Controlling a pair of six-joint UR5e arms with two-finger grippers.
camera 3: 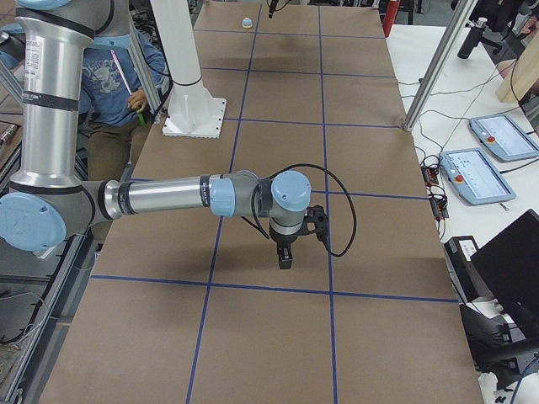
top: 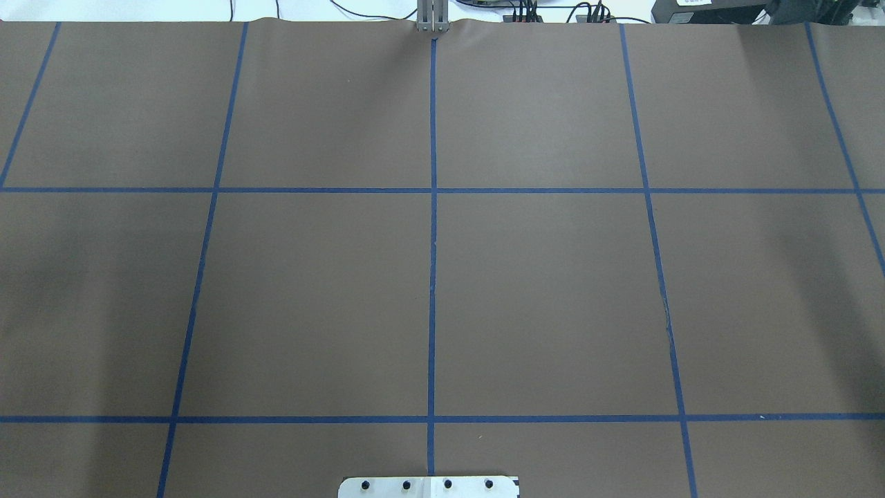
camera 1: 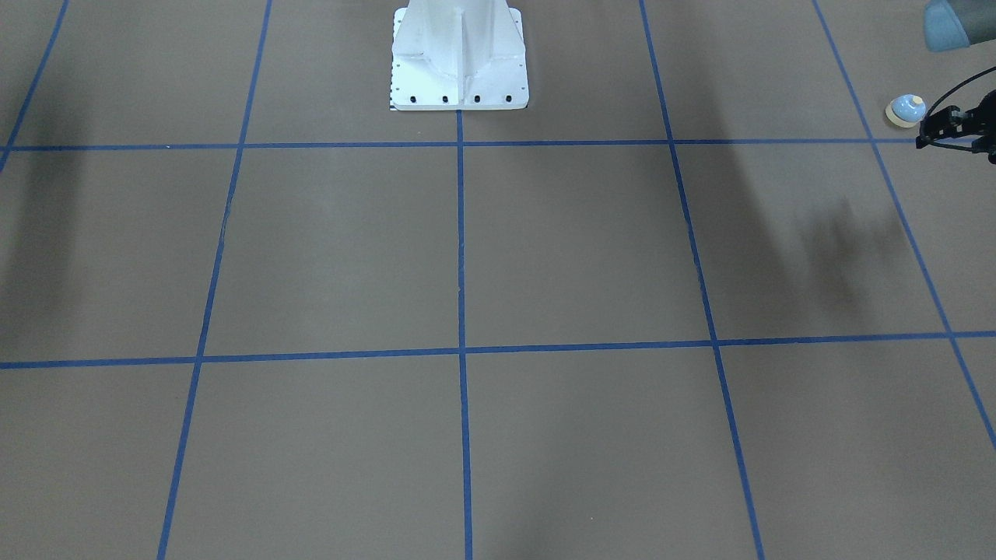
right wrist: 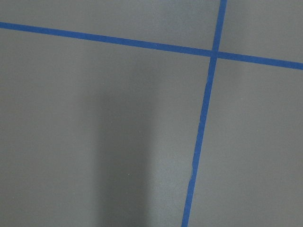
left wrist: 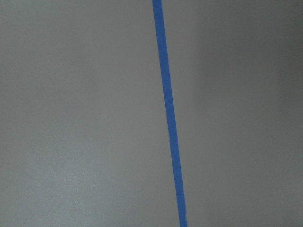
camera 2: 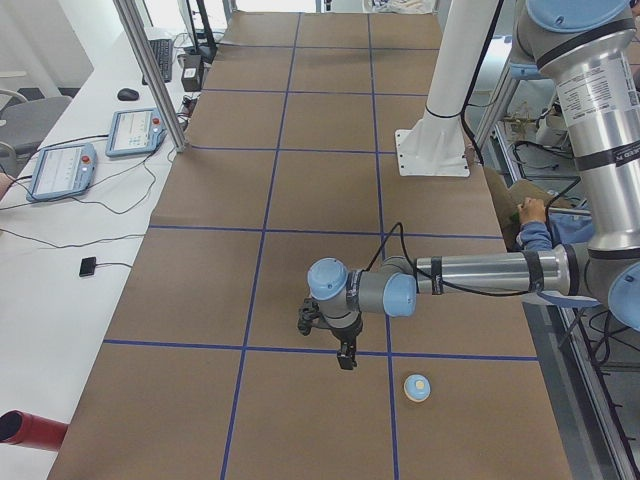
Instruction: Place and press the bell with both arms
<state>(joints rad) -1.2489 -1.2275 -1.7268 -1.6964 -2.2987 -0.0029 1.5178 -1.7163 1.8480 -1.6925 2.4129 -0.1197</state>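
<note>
The small light-blue bell (camera 1: 905,110) with its cream button stands upright on the brown table near the end on the robot's left. It also shows in the exterior left view (camera 2: 417,387) and far off in the exterior right view (camera 3: 247,23). My left gripper (camera 1: 923,141) hovers just beside the bell without touching it, points down, and its fingers are open and empty; it is also in the exterior left view (camera 2: 345,358). My right gripper (camera 3: 285,259) hangs over the table's other end, far from the bell. I cannot tell whether it is open or shut.
The white pedestal base (camera 1: 459,62) stands at the robot's side of the table. Blue tape lines (top: 433,207) divide the brown surface into squares. A seated person (camera 3: 118,76) is behind the pedestal. Tablets (camera 2: 60,170) and cables lie on the white bench.
</note>
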